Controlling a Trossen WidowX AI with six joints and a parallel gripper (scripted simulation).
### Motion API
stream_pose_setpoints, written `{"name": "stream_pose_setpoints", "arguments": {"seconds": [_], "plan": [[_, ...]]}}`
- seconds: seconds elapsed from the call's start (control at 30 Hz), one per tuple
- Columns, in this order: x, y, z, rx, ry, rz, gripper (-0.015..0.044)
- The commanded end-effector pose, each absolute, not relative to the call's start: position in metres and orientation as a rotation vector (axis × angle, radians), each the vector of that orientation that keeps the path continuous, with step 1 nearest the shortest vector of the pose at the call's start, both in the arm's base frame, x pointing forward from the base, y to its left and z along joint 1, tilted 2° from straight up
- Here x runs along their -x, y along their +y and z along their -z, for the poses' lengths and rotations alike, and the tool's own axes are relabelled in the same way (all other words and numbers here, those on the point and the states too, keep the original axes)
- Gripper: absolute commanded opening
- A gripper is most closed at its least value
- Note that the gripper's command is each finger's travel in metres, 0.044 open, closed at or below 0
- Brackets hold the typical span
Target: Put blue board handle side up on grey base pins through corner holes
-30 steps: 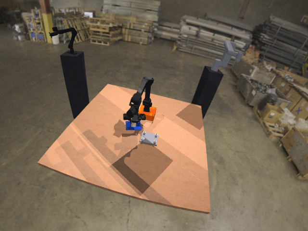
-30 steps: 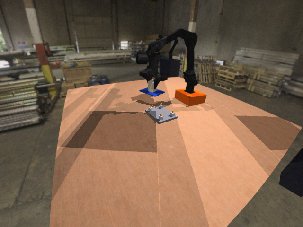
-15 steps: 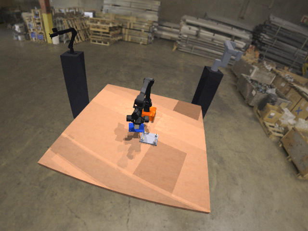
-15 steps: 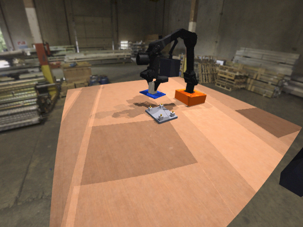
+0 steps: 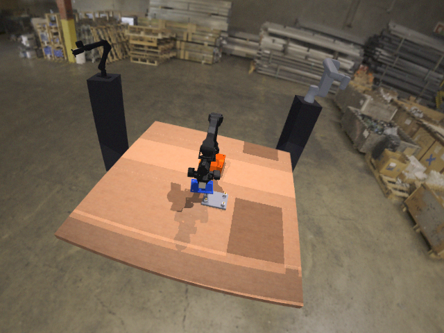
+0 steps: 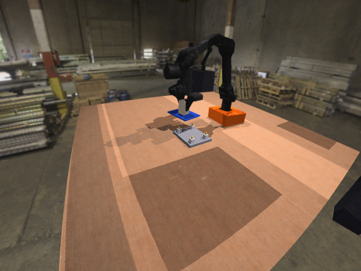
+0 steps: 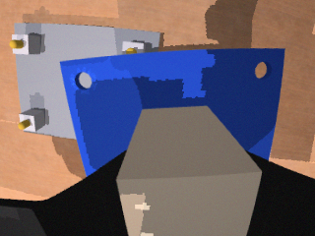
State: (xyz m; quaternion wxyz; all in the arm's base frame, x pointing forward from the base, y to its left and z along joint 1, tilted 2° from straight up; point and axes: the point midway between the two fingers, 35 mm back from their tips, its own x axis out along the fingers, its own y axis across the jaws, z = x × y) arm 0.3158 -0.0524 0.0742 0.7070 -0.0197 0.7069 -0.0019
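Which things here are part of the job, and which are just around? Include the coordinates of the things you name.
Part of the job:
- blue board (image 5: 195, 186) (image 6: 191, 117) (image 7: 105, 115), held by its handle
- gripper (image 5: 203, 182) (image 6: 184, 107)
- grey base (image 5: 215, 201) (image 6: 192, 135)

Just around:
- wooden pallets (image 5: 152, 37) (image 6: 273, 92)
- grey arm (image 5: 327, 81)

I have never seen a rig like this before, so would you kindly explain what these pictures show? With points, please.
The machine is a single black robot arm (image 5: 212, 137) (image 6: 230, 61) with one gripping hand (image 5: 202, 182) (image 6: 185, 101), mounted on an orange base block (image 5: 219, 163) (image 6: 234, 118). The top picture looks down from above; the exterior one looks across the table (image 5: 150, 250) (image 6: 96, 204) from the side; the wrist one looks out from just above the hand.

The hand is closed on the beige square handle (image 5: 202, 185) (image 6: 183, 108) (image 7: 182, 143) of a blue board (image 5: 195, 189) (image 6: 189, 117) (image 7: 105, 123), and holds it up off the table. Beside and below the board lies a grey base (image 5: 215, 201) (image 6: 190, 136) (image 7: 74, 74) with four posts, each topped by a gold pin. The board is not on it yet.
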Motion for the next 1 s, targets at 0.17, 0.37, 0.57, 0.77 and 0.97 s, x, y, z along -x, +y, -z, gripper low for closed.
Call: {"name": "stream_pose_setpoints", "arguments": {"seconds": [0.17,0.37,0.57,0.77,0.97], "plan": [[-0.325,-0.03,-0.075,-0.002,1.568,0.035,0.0],[-0.329,-0.015,-0.075,-0.029,1.568,0.056,0.0],[-0.333,0.0,-0.075,-0.055,1.568,0.077,0.0],[-0.336,0.016,-0.074,-0.082,1.569,0.098,0.0],[-0.339,0.031,-0.074,-0.108,1.569,0.119,0.0]]}}
